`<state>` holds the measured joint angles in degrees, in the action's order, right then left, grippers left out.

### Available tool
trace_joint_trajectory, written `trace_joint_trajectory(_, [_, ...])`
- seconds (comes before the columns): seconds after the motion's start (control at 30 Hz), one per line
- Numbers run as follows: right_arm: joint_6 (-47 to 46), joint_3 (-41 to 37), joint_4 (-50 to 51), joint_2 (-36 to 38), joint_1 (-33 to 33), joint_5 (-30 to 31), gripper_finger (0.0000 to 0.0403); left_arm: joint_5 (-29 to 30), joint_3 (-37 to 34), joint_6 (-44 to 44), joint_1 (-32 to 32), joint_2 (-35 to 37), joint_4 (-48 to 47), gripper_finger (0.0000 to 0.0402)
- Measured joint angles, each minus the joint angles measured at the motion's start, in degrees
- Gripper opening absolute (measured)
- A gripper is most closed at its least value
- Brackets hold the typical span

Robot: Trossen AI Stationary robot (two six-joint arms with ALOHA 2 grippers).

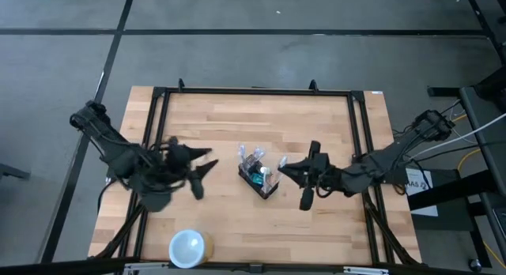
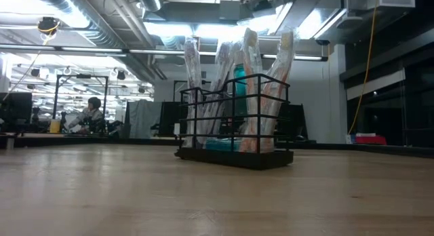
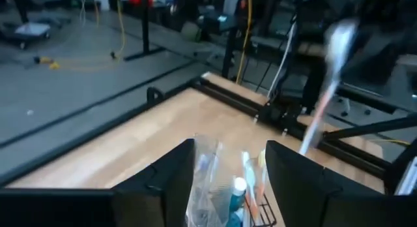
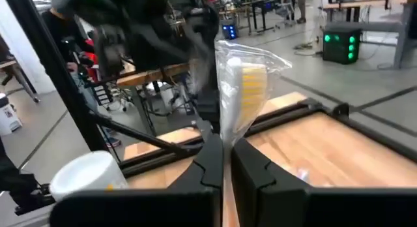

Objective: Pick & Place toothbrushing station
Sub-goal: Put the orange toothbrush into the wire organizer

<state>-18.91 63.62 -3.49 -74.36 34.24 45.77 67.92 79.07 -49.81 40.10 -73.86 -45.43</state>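
The black wire-mesh toothbrushing station [image 1: 259, 176], a small rectangular caddy already stuffed with plastic-wrapped toothbrushes and a teal tube, is standing upright near the middle of the pale wooden desk [image 1: 237, 117], turned slightly askew to the desk's edges. The right gripper [image 4: 225, 163] is hovering just to the caddy's right with its fingers pinched nearly shut on a yellow-bristled toothbrush in a clear plastic wrapper [image 4: 242, 90], which is sticking up from between them. The left gripper [image 3: 228, 178] is hovering off to the caddy's left, its fingers spread wide and holding nothing, with the caddy's contents showing between them in its wrist view. A round white cup [image 1: 188, 247] is resting near the desk's front edge, well apart from both arms. Judging by this, the step in hand is dropping the wrapped brush into a compartment. To do it well, the right arm should be carrying the brush upright over a free compartment, lowering it until the wrapper is clearing the wire rim, and releasing only once the handle is well inside, since the crinkly wrapper could be snagging on the mesh or on its neighbours.
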Motion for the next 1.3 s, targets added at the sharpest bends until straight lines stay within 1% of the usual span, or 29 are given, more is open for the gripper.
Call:
trace_joint_trajectory(0.1, [-1.7,-5.9,-6.9,0.0,-0.3,-1.5,0.0011,2.1,0.0,2.6,1.8,1.8,0.1,0.0186])
trace_joint_trajectory(0.2, [-3.4,-13.4,-17.6,-0.9,-0.9,-3.0,0.0011,4.2,0.0,3.4,2.8,2.3,0.2,0.0186])
trace_joint_trajectory(0.3, [-3.6,-20.1,-27.4,-1.5,-0.5,0.0,0.0011,4.4,0.0,3.4,3.6,2.4,0.2,0.0186])
trace_joint_trajectory(0.4, [-2.4,-23.6,-31.5,-1.5,-0.3,2.9,0.0011,4.4,0.0,3.4,4.0,2.4,0.7,0.0187])
trace_joint_trajectory(0.53, [-1.2,-24.4,-31.6,-2.1,-1.0,3.5,0.0011,3.0,0.0,3.2,4.1,2.4,0.8,0.0187])
trace_joint_trajectory(0.73, [-2.9,-24.5,-31.4,-7.2,-1.6,5.3,0.0011,2.8,0.0,2.6,4.1,2.4,1.6,0.0186])
trace_joint_trajectory(0.83, [-3.3,-24.5,-32.7,-9.6,-1.6,7.0,0.0011,2.8,0.0,2.6,4.2,2.4,2.0,0.0181])
trace_joint_trajectory(1.0, [-2.9,-24.3,-34.4,-10.4,-1.5,8.7,0.0011,2.4,0.0,2.5,4.6,2.4,2.0,0.017])
trace_joint_trajectory(1.2, [2.2,-19.6,-34.2,-10.3,0.0,9.1,0.0011,1.1,0.0,2.4,4.8,2.4,2.0,0.0161])
trace_joint_trajectory(1.3, [1.3,-18.1,-29.9,-10.3,0.6,10.5,0.0011,1.2,0.0,2.5,5.2,2.4,1.9,0.0162])
